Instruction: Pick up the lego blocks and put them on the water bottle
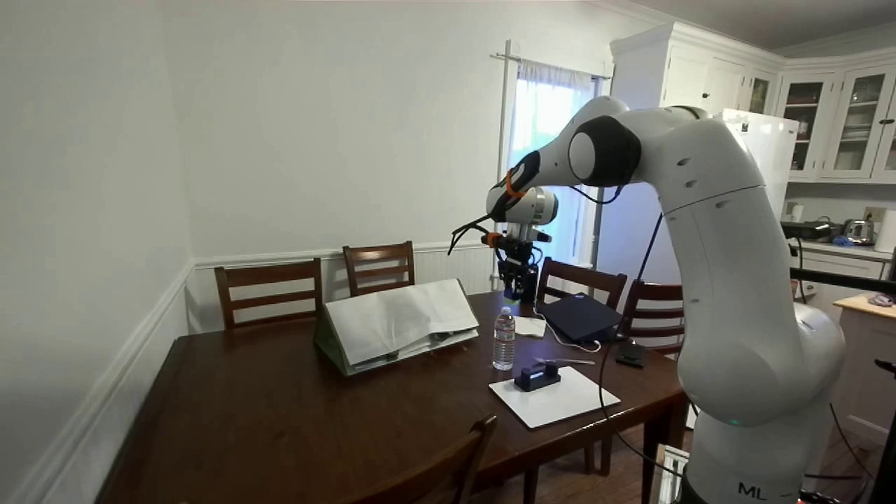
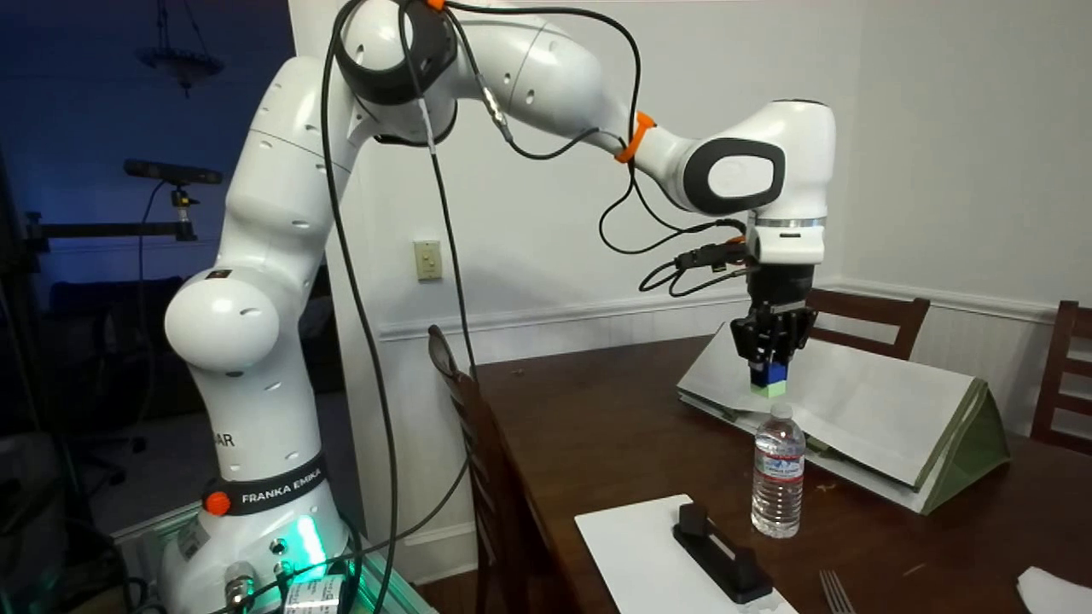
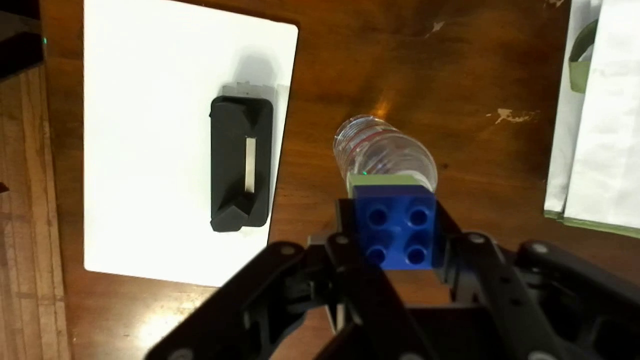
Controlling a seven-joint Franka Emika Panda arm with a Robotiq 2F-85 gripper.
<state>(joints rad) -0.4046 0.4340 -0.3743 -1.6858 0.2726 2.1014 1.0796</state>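
My gripper (image 3: 395, 232) is shut on a stack of two lego blocks. The upper block is blue (image 3: 397, 227) and the lower one is light green (image 3: 382, 179). The blocks also show in both exterior views, blue (image 2: 775, 373) over green (image 2: 770, 390), with the green one (image 1: 512, 302) small below the fingers. The clear water bottle (image 2: 778, 477) stands upright on the table and also shows in an exterior view (image 1: 503, 343). The blocks are held just above cap height, apart from the bottle. In the wrist view the blocks partly cover the bottle's top (image 3: 387, 150).
A white board (image 3: 150, 150) bears a dark, long object (image 3: 240, 165) beside the bottle. A large white pad on a green stand (image 2: 853, 409) stands behind. A dark laptop (image 1: 581, 317), a fork (image 2: 836, 593) and chairs (image 1: 269, 294) are around.
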